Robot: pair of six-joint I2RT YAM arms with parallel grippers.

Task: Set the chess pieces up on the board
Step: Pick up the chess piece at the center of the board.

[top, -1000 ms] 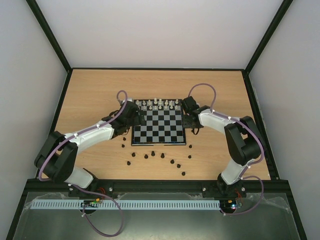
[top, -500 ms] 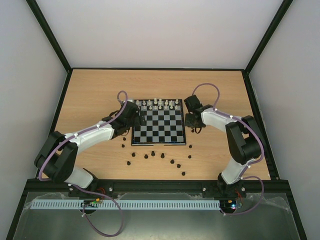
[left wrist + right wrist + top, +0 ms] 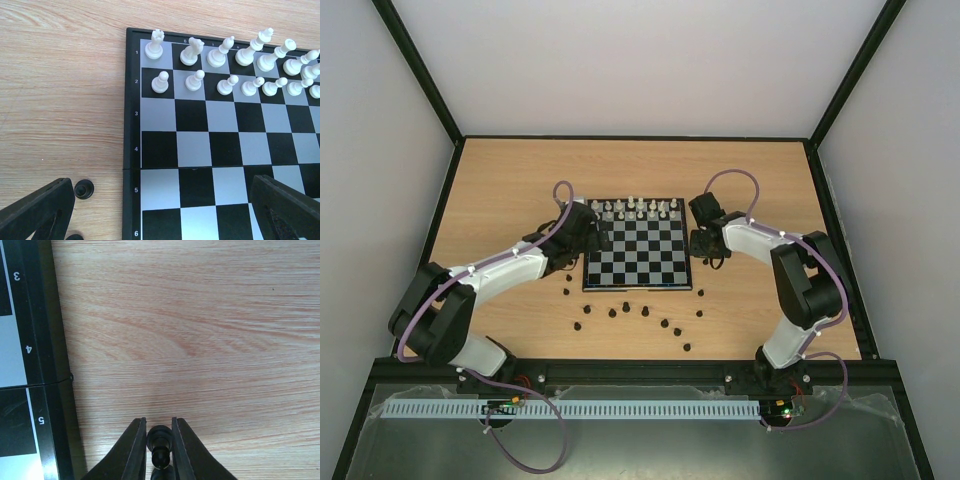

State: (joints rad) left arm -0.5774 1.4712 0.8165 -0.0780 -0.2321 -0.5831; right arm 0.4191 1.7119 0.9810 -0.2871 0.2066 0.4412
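The board [image 3: 638, 255] lies mid-table, with white pieces [image 3: 635, 209] lined up on its two far rows. Several black chess pieces [image 3: 645, 309] stand scattered on the wood in front of it. My right gripper [image 3: 705, 245] hangs just off the board's right edge [image 3: 40, 365]. In the right wrist view its jaws [image 3: 159, 432] are shut on one small black chess piece [image 3: 160, 439], standing on the table. My left gripper [image 3: 592, 232] is wide open over the board's left side [image 3: 131, 125]. Nothing is held between its fingers [image 3: 45, 210], and a black piece [image 3: 84, 189] sits just inside the left one's tip in the wrist view.
Another black piece [image 3: 566, 292] stands off the board's near-left corner and one [image 3: 700, 292] off its near-right corner. A black frame borders the wooden table [image 3: 500, 190]. The white pieces [image 3: 225, 55] fill rows 1 and 2.
My right gripper shifted slightly right, away from the board's edge, and its jaws closed onto the black piece. The left arm has not moved.
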